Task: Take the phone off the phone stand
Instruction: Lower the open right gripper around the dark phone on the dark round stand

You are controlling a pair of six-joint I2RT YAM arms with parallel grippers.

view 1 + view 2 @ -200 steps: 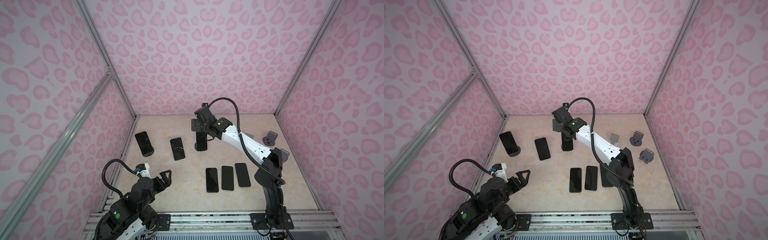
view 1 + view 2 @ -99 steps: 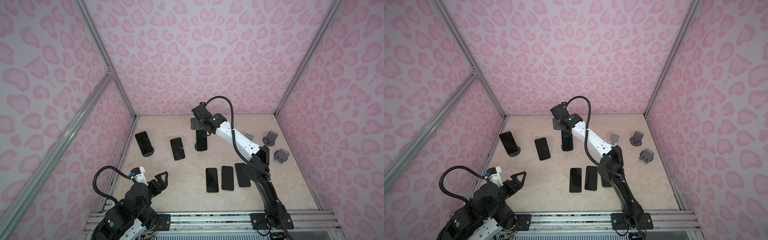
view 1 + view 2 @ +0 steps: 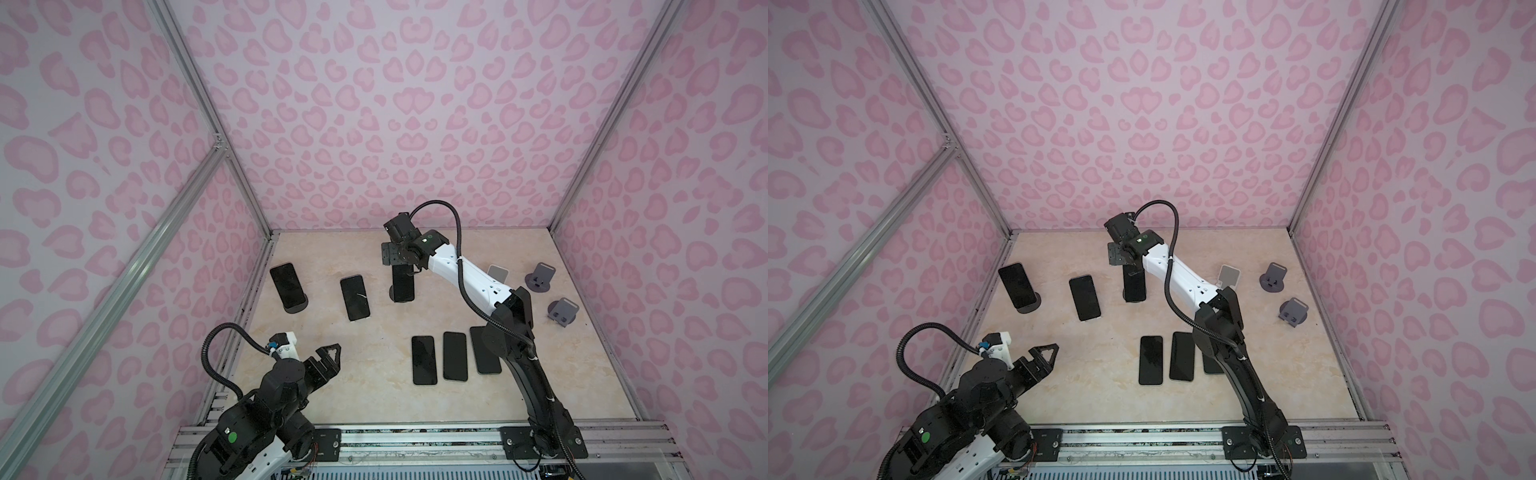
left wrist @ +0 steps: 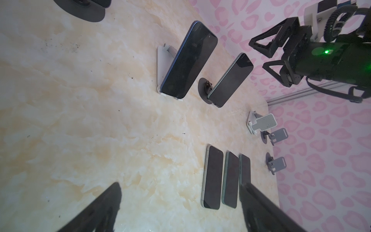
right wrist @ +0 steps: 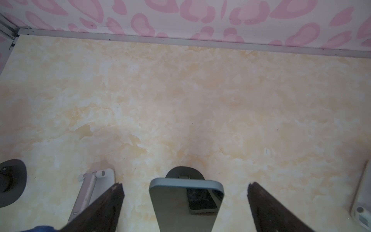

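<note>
A: Where do we find the phone [image 5: 176, 206]?
B: It leans tilted on its stand [image 5: 184, 173], a dark round disc with a small metal hinge. It sits toward the back of the table [image 3: 374, 332], near the middle. It is a thin slab with rounded corners. We see a grey, reflecting screen in the right wrist view and glossy black glass in the left wrist view.
A: And the right gripper [image 5: 184, 185]?
B: Its jaws are spread wide. We see its dark wedge-shaped fingers [image 5: 104, 206] on either side of the phone's top edge, neither touching it.
A: The left gripper [image 4: 180, 185]?
B: Its jaws are also apart, with nothing between them. It hangs well above the table near the front left corner, well apart from the phone.
A: What else do we note?
B: The table is cream and marbled, with dark specks. Three flat phones [image 3: 455, 356] lie side by side near the front. A blue-edged phone [image 4: 188, 60] leans on a white folding stand [image 4: 160, 66] just left of ours. Two grey stands [image 3: 539, 277] with round bases sit near the right wall.
</note>
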